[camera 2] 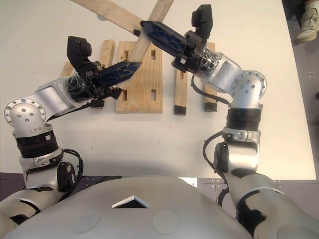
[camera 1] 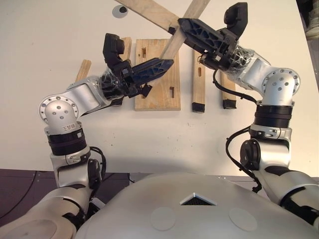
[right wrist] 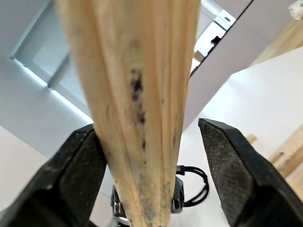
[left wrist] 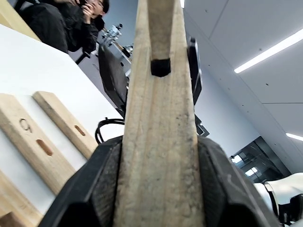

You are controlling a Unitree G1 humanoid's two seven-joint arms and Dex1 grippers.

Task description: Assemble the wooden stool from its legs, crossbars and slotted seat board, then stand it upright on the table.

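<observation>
Wood is crossing wood above the worktop point(camera 1: 149, 134). The left gripper point(camera 1: 167, 63) is pinching a narrow slat point(camera 1: 194, 10), whose long axis is pointing away and rightward. The right gripper point(camera 1: 180, 22) is clamping a broad slat point(camera 1: 149, 12) that is pointing away and leftward. The slotted seat board point(camera 1: 157, 94) is lying flat beneath them. Looking along the narrow slat, the left wrist view is revealing a dark square spot point(left wrist: 161, 68) on the wood.
</observation>
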